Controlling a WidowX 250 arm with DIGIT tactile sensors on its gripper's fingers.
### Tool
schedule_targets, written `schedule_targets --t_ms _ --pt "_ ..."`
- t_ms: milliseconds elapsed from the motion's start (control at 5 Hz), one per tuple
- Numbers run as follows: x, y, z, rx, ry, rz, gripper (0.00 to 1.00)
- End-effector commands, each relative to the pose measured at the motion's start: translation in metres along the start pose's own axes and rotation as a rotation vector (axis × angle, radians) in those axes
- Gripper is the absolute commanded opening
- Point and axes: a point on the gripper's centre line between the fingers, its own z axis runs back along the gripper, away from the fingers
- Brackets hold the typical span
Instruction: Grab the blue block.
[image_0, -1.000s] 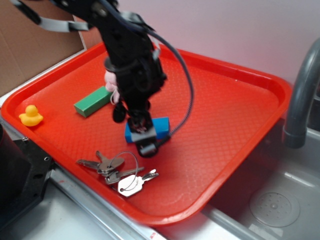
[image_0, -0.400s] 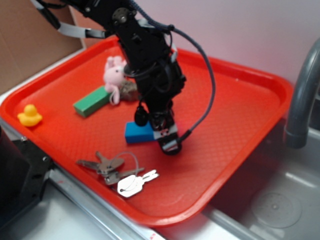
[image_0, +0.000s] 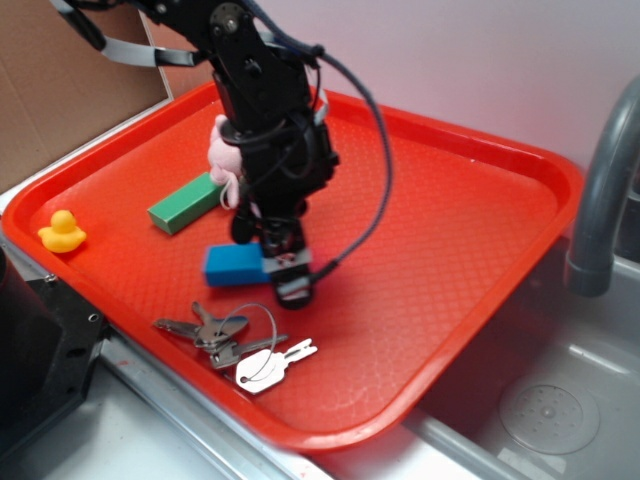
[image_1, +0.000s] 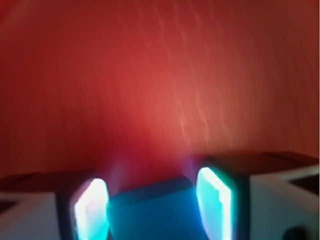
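The blue block (image_0: 231, 265) is a short bright blue bar low over the red tray (image_0: 470, 250). My gripper (image_0: 286, 274) is shut on its right end, and the rest of the bar sticks out to the left. The wrist view is blurred by motion. In it the blue block (image_1: 150, 215) fills the gap between my two fingers (image_1: 93, 209), touching both pads, with red tray beyond. I cannot tell if the block rests on the tray or hangs just above it.
A green block (image_0: 185, 203) and a pink plush bunny (image_0: 221, 150) lie behind the arm. A yellow duck (image_0: 62, 231) sits at the tray's left corner. A key bunch (image_0: 240, 345) lies just in front of the block. A grey faucet (image_0: 603, 200) and sink (image_0: 560, 410) are at right.
The gripper shifted to the block's right end, and since then it has moved left with the block, which now sits further left, above the keys.
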Motion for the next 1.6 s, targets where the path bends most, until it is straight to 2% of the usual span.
schedule_targets --t_ms 0,400,1000,1400 --pt "-0.017 0.054 0.081 -0.063 -0.066 0.198 0.00" --pt "-0.030 0.077 0.128 -0.123 -0.146 0.244 0.00" --pt "-0.021 0.070 0.143 -0.096 -0.122 0.251 0.00" --pt "-0.020 0.071 0.140 -0.100 -0.113 0.247 0.00"
